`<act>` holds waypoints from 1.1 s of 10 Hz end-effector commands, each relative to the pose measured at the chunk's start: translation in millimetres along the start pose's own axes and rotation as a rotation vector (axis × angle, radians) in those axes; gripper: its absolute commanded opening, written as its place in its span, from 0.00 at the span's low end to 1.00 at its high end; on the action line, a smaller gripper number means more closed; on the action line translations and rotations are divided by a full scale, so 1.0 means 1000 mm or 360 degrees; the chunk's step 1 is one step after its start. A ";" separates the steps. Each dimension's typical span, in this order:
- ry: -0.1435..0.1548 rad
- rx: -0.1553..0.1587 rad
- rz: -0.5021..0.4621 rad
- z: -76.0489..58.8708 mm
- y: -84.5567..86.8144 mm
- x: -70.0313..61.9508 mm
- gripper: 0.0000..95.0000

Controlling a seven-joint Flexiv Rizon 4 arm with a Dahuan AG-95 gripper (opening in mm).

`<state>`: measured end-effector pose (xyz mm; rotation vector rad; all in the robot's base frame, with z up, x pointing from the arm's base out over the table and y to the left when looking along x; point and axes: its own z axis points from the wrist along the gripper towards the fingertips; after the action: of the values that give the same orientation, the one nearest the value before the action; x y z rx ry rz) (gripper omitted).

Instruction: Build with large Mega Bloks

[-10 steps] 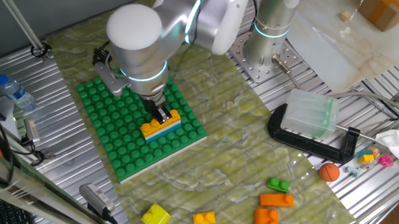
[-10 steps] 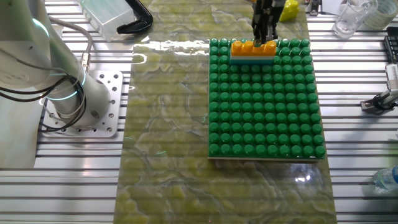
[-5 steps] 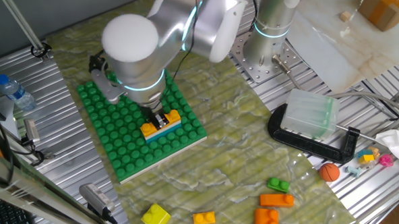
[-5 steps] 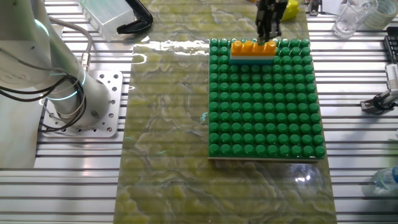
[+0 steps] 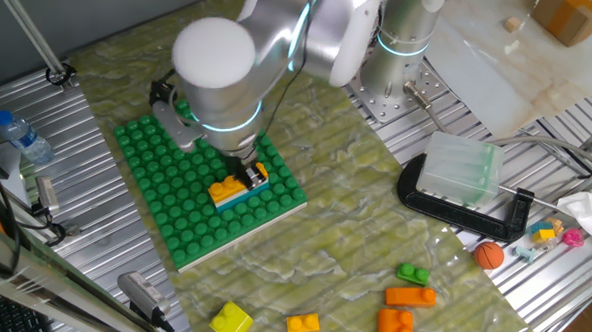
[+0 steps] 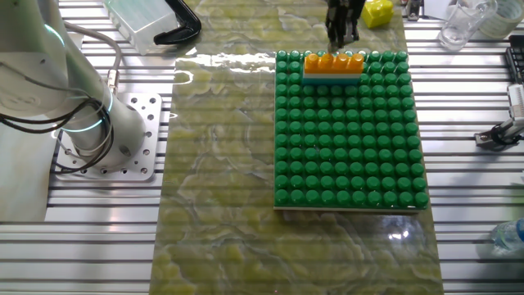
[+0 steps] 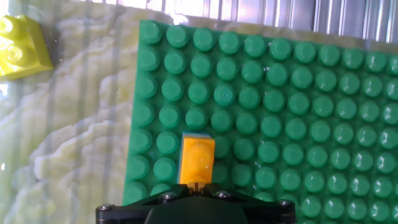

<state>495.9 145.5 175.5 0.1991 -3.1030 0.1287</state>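
Green studded baseplate (image 6: pixel 352 131) on marbled mat (image 6: pixel 221 164) over slatted metal table (image 6: pixel 98 221); tool (image 6: pixel 342 33) opening unclear.

we see even, bright overhead light in both fixed views, with white glare on the glossy mat (image 6: pixel 221 61) near the baseplate (image 6: pixel 352 139). the hand view is soft and slightly blurred, its baseplate studs shiny, shadows faint throughout.
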 end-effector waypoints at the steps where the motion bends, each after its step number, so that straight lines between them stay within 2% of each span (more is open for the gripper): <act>1: -0.0019 -0.0017 -0.0017 -0.015 0.007 0.016 0.00; 3: -0.0008 -0.0031 -0.0009 -0.017 0.010 0.019 0.00; 7: -0.0010 -0.0051 0.0110 -0.015 0.009 0.020 0.00; 11: 0.0004 -0.0061 0.0067 -0.008 0.009 0.021 0.00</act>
<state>476.3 152.4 181.2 0.1325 -3.1018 0.0714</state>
